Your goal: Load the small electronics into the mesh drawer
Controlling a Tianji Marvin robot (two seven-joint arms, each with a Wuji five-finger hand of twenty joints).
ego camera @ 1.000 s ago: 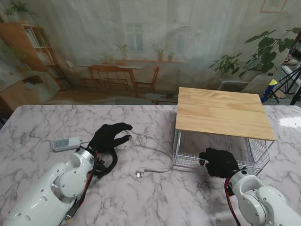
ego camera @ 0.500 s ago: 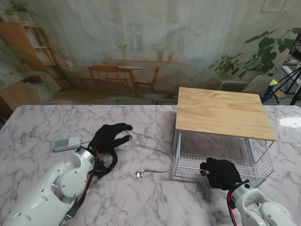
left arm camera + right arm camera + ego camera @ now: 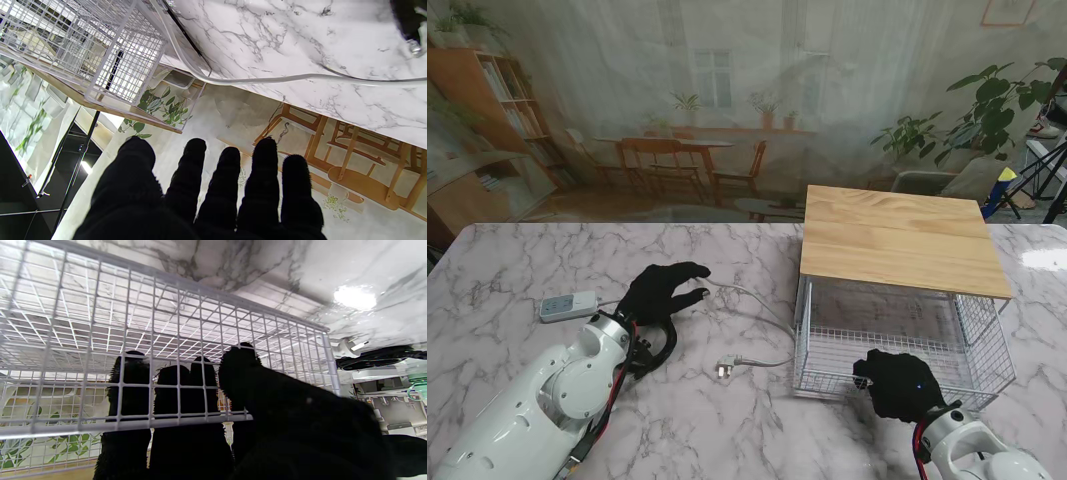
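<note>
Drawer (image 3: pixel 987 340) front rim hooked by right hand (image 3: pixel 899 383) | left hand (image 3: pixel 659 291) spread, empty

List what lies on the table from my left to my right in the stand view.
Power strip → left hand → plug → mesh drawer, its front gripped by the right hand.
</note>
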